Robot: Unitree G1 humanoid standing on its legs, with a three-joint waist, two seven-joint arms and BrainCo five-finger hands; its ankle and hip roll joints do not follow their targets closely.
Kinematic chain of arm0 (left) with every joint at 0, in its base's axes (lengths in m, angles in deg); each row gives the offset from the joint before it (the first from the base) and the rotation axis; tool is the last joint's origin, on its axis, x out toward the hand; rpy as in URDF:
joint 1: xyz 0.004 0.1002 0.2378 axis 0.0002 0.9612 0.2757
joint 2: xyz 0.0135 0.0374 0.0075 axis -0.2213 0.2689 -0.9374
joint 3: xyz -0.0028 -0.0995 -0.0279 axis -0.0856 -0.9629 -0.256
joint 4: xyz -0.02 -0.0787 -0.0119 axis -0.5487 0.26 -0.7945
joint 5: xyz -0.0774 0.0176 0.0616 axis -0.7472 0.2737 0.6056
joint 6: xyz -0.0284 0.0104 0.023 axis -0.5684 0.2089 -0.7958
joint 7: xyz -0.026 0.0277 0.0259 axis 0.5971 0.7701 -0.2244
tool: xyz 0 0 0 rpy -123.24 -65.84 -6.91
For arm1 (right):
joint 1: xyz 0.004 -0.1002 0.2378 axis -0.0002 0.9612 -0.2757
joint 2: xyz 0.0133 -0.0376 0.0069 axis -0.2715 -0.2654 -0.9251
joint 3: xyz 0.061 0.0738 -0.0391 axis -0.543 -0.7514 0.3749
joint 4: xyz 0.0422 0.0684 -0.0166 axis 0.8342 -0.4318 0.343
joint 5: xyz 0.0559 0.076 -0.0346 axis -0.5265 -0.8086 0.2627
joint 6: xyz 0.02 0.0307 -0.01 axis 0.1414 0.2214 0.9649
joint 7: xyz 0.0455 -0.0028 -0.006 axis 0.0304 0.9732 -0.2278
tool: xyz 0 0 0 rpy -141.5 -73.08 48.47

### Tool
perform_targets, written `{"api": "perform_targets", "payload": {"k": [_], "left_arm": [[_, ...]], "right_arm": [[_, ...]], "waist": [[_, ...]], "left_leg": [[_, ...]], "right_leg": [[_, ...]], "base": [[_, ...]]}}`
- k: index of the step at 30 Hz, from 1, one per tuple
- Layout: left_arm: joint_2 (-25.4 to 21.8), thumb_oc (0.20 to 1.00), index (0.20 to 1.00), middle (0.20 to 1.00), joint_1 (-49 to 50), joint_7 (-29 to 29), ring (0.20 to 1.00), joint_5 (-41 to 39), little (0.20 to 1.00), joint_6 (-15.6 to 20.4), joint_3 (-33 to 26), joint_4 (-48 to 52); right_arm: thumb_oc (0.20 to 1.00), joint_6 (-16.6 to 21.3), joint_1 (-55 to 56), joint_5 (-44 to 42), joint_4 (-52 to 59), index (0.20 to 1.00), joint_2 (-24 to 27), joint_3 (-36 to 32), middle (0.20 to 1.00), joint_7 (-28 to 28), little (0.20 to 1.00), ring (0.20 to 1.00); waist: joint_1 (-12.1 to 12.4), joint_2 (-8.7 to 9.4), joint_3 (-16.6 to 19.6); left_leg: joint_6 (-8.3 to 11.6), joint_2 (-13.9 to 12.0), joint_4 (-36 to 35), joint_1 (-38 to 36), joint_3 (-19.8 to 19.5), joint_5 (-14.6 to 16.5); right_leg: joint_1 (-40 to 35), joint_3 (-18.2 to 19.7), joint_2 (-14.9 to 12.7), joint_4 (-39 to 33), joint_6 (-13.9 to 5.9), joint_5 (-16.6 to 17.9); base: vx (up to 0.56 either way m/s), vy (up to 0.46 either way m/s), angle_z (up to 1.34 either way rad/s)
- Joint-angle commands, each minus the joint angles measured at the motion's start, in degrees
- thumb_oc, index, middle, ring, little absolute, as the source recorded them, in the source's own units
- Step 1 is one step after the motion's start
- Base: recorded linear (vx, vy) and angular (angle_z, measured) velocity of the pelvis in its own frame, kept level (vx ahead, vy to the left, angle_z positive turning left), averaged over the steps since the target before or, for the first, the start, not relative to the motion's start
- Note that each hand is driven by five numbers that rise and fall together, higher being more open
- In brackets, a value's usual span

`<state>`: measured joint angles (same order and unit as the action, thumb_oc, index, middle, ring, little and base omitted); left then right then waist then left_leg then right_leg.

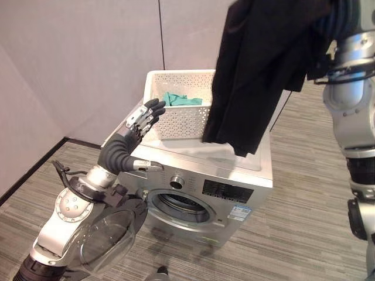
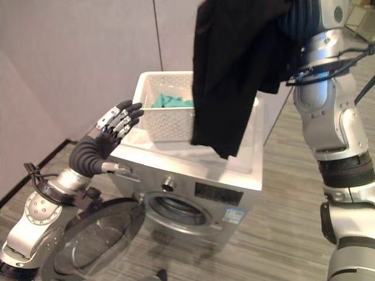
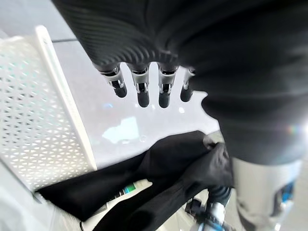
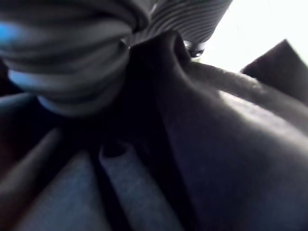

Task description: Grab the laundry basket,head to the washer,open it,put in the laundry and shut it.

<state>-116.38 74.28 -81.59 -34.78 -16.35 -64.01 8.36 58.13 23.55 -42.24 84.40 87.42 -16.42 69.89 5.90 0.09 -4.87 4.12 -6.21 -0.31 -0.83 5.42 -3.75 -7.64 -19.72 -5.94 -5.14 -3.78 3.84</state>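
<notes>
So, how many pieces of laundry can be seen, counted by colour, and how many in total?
Black: 1, the black garment hanging from the right hand above the washer.
Green: 1, the green cloth lying in the white basket.
Total: 2.

Grey striped floor (image 1: 304, 175) is laid beneath plain pale wall panels (image 1: 76, 58), bordered at left by a dark baseboard (image 1: 35, 170).
</notes>
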Motion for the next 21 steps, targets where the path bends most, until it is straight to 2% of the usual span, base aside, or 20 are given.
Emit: {"api": "perform_targets", "payload": {"k": [1, 9, 13, 21], "left_arm": [[2.5, 1.000, 1.000, 1.000, -5.2, 1.8, 1.000, -0.5, 1.000, 1.0, 3.9, -3.4], [13.2, 1.000, 1.000, 1.000, -23.9, 8.4, 1.000, -1.4, 1.000, 1.7, 14.5, -21.0], [16.0, 1.000, 1.000, 1.000, -31.4, 10.5, 1.000, -1.9, 1.000, 1.8, 17.6, -27.0], [18.0, 1.000, 1.000, 1.000, -42.8, 13.0, 1.000, -7.6, 1.000, 2.2, 23.0, -34.4]], "right_arm": [[0.200, 0.1, -5.2, -3.6, 1.4, 0.200, 1.7, -3.3, 0.200, -0.4, 0.200, 0.200], [0.200, -0.3, -10.0, -8.1, 1.8, 0.200, 1.6, 1.1, 0.200, -1.8, 0.200, 0.200], [0.200, 0.0, -11.2, -9.5, 3.0, 0.200, 1.1, 2.4, 0.200, -2.1, 0.200, 0.200], [0.200, 0.9, -10.8, -12.7, 4.6, 0.200, 1.5, 4.5, 0.200, -3.1, 0.200, 0.200]], "waist": [[-1.3, 0.19, 2.8], [-4.5, -0.10, 3.9], [-5.9, -0.46, 4.1], [-7.7, -1.11, 4.2]], "left_leg": [[4.68, -5.1, -0.1, 0.6, -5.6, 1.6], [5.21, -4.9, -2.8, -0.3, -3.4, 0.2], [5.54, -4.9, -3.4, -0.4, -2.7, -0.1], [6.04, -5.2, -3.7, -0.1, -1.9, -1.2]], "right_leg": [[-1.8, 4.0, 0.1, 4.4, -0.86, -10.6], [-1.2, 4.8, 0.4, 3.8, -1.08, -9.5], [-1.1, 4.7, 0.6, 3.7, -1.14, -9.2], [-1.0, 4.8, 1.0, 3.9, -1.00, -9.3]], "base": [[-0.02, -0.015, 0.06], [-0.01, -0.004, -0.02], [-0.01, -0.002, -0.01], [-0.01, -0.006, 0.03]]}}
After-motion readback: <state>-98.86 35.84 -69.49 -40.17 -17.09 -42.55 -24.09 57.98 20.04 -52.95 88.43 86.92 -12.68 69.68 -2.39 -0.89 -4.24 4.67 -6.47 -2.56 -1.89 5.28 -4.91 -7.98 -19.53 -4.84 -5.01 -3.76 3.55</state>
